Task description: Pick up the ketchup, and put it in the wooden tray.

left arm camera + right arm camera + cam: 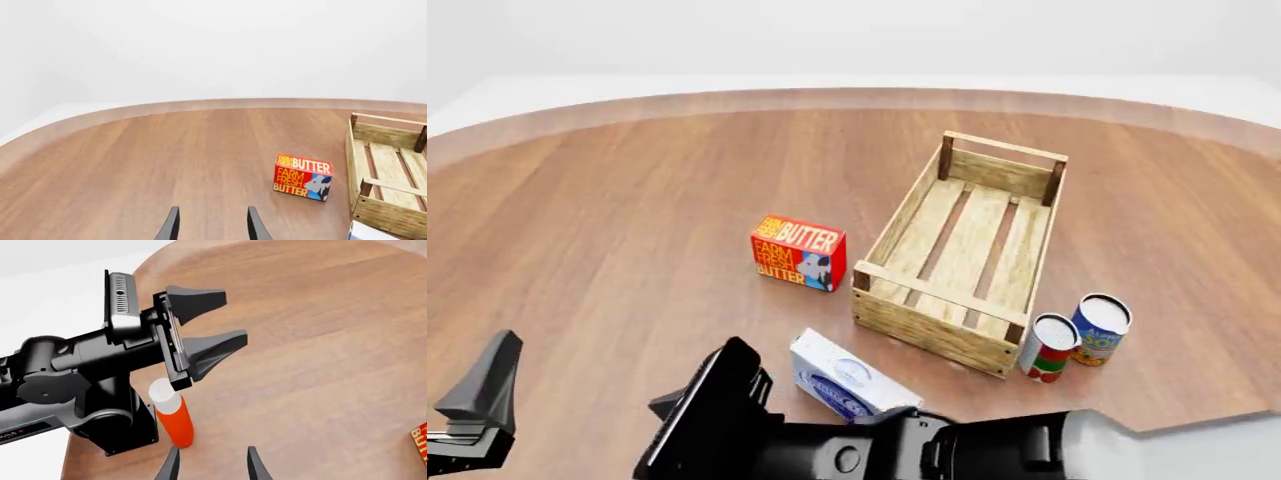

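Where the right wrist camera looked along its own fingers, the right tool point(212, 467) stood wide, with nothing between its dark tips. The ketchup point(175, 419) stood upright on the tabletop point(627, 200) just beyond them, white cap up. It was close against the black base of the left arm point(113, 432) and near the tabletop's curved edge. Its label could not be read, and the front view did not show it.

Above the bottle hung the left tool point(235, 314), jaws spread and holding nothing. In the front view the right arm point(988, 445) lay across the near edge, reaching toward 9 o'clock.

Just past that arm a white and blue box point(847, 378) lay flat; its print was too small to read. At 11 o'clock from it stood a red and yellow box point(799, 252) lettered "FARM FRESH BUTTER", with a cow pictured at one corner. Bare wood lay open from there round to 9 o'clock and out to the rim.

At 1 o'clock from the white box sat the wooden tray point(924, 318), its long side running toward 12 o'clock, and only its own slats showed inside. Two cans stood at 4 o'clock from the tray's middle, just off its near corner. One was a red-and-green can point(1048, 348) and beside it was a blue-and-yellow can point(1098, 330). Their labels were too small to read. Beyond the tray, clear tabletop ran to the far curved edge.
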### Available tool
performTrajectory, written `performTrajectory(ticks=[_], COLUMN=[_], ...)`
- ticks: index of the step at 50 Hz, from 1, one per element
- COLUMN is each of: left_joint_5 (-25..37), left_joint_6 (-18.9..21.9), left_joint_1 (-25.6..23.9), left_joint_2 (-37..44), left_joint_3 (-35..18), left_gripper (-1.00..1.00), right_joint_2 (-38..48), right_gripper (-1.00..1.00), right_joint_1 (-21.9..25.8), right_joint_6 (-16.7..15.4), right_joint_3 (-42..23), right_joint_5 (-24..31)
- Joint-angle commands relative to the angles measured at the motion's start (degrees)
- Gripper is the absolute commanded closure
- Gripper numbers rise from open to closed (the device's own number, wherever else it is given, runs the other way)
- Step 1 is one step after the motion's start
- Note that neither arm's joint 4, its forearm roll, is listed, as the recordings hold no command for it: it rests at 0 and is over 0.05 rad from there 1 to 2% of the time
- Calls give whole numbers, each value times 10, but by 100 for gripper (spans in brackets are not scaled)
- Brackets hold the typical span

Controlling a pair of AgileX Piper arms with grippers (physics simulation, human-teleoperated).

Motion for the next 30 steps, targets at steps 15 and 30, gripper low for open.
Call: performTrajectory(ticks=[15, 30], left_joint_5=[0, 0], left_joint_6=[0, 0], left_joint_1=[0, 0], left_joint_2=[0, 0], left_joint_3=[0, 0], left_gripper=[-100, -100], right_joint_2=[95, 136], right_gripper=[-100, -100], right_joint_1=[42, 51], right_joint_6=[-31, -40], right_joint_3=[-94, -132], right_joint_5=[25, 35])
